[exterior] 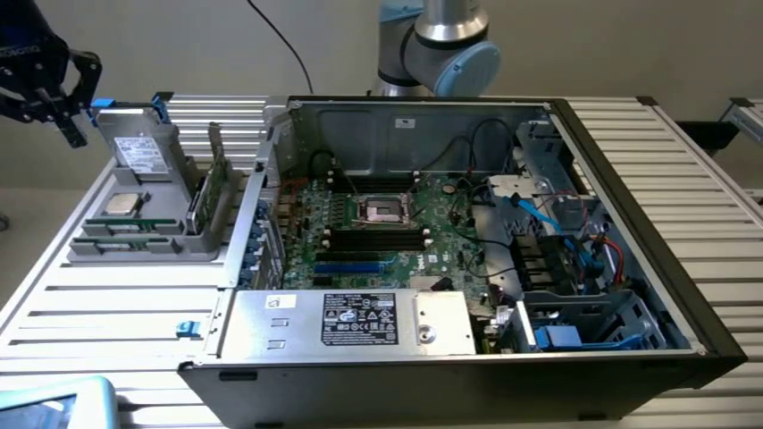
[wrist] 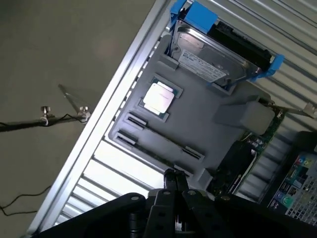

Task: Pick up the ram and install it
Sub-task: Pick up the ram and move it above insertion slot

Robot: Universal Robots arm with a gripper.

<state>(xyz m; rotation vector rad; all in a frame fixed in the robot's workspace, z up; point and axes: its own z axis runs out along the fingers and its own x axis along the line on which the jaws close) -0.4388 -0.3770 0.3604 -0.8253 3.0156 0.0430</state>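
Observation:
The ram (exterior: 120,229) lies as thin green sticks in the long grooves at the front of the grey holder tray (exterior: 161,248), at the exterior view's left. The wrist view shows a stick (wrist: 159,135) edge-on, as a dark line in its groove in the tray (wrist: 208,119). My gripper (exterior: 54,112) hangs high above the table's far left corner, over the tray. Its black fingers (wrist: 171,181) are pressed together with nothing between them.
The tray also carries a hard drive in a blue bracket (wrist: 213,44), a square silver processor (wrist: 158,96) and an upright card (exterior: 213,192). To the exterior view's right stands the open computer case (exterior: 667,232) with the motherboard (exterior: 370,223) and its black memory slots (exterior: 372,238).

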